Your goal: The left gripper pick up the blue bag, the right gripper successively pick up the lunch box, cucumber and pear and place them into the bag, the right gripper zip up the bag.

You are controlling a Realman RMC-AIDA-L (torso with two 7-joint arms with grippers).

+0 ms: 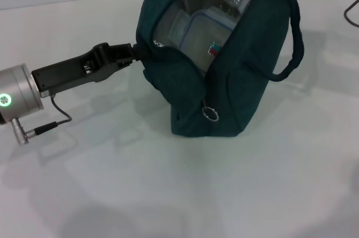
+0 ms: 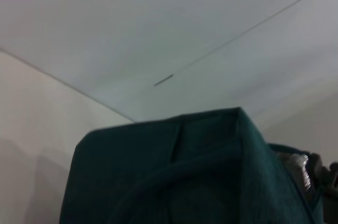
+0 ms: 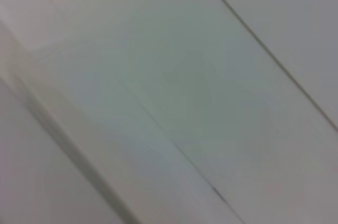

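Gripping the dark teal fabric lunch bag [image 1: 224, 75] by its rim on the white table [image 1: 112, 193], left gripper [image 1: 136, 53] clamped; clear blue-rimmed lunch box [image 1: 199, 33] inside; could tip if pinch slips

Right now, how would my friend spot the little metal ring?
Find the big blue bag on the white table, held by the left gripper. Low on its front hangs the ring: silver and round, unlike the dark fabric around it.

Teal bag [image 1: 224, 81] standing tilted on table, unzipped, foil lining showing; clear lunch box [image 1: 197, 36] upright inside.
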